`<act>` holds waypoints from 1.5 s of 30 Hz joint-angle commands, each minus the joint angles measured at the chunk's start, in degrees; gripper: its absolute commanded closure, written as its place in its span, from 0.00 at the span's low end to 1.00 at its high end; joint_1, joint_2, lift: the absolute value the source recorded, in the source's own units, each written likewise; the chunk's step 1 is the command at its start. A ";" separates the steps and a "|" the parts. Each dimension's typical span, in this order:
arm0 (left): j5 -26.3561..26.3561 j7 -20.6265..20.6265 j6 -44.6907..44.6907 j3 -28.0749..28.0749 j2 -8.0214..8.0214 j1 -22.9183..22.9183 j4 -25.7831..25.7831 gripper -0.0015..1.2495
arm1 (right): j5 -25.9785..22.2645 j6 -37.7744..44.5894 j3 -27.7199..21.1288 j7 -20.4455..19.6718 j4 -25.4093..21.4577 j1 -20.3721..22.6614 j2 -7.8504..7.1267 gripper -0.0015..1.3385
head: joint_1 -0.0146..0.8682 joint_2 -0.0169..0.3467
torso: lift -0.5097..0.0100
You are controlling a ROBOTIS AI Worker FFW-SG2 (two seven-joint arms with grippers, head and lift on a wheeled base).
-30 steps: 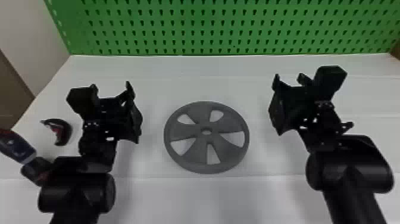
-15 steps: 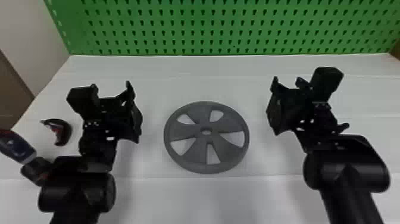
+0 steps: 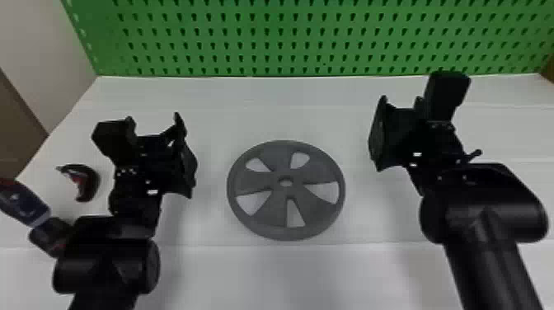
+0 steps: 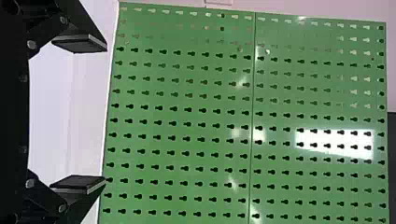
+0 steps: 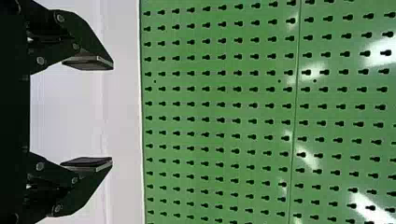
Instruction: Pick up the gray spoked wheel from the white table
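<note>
Left gripper [image 3: 154, 123], right gripper [image 3: 402, 104], well apart, both open, 2 spread fingers [image 4: 80, 43] each

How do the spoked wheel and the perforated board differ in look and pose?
The wheel is gray and round; the board is green and straight-edged. The wheel lies flat on the white table; the board stands upright behind it. Both have openings.
</note>
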 commanded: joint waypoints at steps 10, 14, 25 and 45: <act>1.14 0.00 0.21 0.11 0.00 0.09 0.00 0.21 | 3.98 20.58 4.49 0.23 -4.64 -8.49 -2.32 0.39 | 0.93 0.17 | 0.79; 1.23 0.00 0.21 0.11 0.00 0.09 0.00 0.21 | 5.03 22.25 5.45 0.23 -3.24 -10.69 -2.32 0.39 | 0.93 0.17 | 0.79; 1.41 0.00 0.30 0.11 0.00 0.18 0.00 0.21 | -0.51 25.85 5.28 0.23 1.77 -16.40 -3.82 0.39 | 0.93 0.17 | 0.79; 1.50 0.00 0.83 0.11 0.18 0.44 0.00 0.21 | -13.16 56.09 3.08 0.14 17.94 -31.25 -4.43 0.39 | 0.93 0.17 | 0.79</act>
